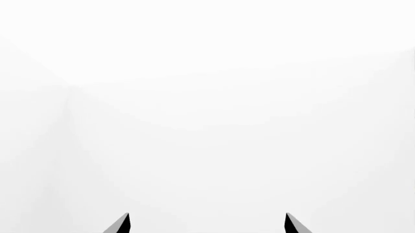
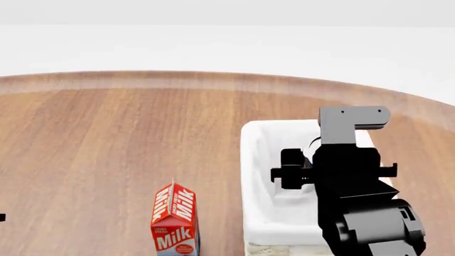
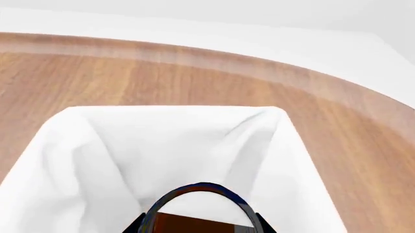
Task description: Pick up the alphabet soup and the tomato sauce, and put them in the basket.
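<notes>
The head camera looks forward and down on the wooden table (image 2: 106, 138) from fairly high, basket (image 2: 259, 213) at lower right. The right wrist camera hangs close over the same basket (image 3: 71, 141), facing its white lining and the table's far edge. The left wrist camera faces only blank white.

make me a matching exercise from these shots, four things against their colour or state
Things:
1 milk carton
2 basket
3 alphabet soup
4 left gripper

Descriptions:
a lined with white cloth
b red and white, upright on the wooden table
c open, nothing between its fingers
d blue-rimmed, held over the white lining

Pairs: 1-b, 2-a, 3-d, 4-c
</notes>
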Tool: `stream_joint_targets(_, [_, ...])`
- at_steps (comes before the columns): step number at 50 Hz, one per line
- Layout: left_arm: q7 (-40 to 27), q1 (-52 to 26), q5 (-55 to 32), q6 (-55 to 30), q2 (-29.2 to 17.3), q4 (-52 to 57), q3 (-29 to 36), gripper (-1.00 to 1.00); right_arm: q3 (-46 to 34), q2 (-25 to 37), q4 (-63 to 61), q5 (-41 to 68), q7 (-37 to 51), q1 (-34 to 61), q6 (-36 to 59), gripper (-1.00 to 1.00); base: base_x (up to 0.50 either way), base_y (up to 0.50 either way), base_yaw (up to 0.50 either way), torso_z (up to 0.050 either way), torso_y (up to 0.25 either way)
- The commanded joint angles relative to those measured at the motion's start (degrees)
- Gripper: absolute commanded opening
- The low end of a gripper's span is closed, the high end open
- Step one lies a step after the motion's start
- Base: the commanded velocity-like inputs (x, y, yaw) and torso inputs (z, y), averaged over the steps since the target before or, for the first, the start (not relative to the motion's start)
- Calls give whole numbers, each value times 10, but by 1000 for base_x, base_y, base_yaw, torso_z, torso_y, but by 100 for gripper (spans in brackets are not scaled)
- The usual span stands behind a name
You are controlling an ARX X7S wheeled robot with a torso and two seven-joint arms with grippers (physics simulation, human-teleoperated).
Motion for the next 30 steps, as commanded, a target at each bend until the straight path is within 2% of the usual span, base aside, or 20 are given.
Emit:
stream_joint_targets(1, [4, -2, 3, 0, 7, -4, 4, 100, 2, -3, 4, -25, -13, 5, -4, -100, 0, 0, 0, 0, 0])
stream_joint_targets(27, [10, 6, 10, 11, 13, -19, 8, 100, -5, -16, 32, -32, -27, 11, -19, -100, 0, 0, 0, 0, 1])
stream_joint_targets(28, [10, 8, 11, 13, 14, -21, 9, 100, -6, -16, 35, -32, -27, 10, -19, 100, 0, 0, 0, 0, 0])
stream_joint_targets(30, [10, 9, 12, 13, 14, -22, 9, 100, -6, -15, 31, -30, -30, 10, -15, 100, 0, 0, 0, 0, 0])
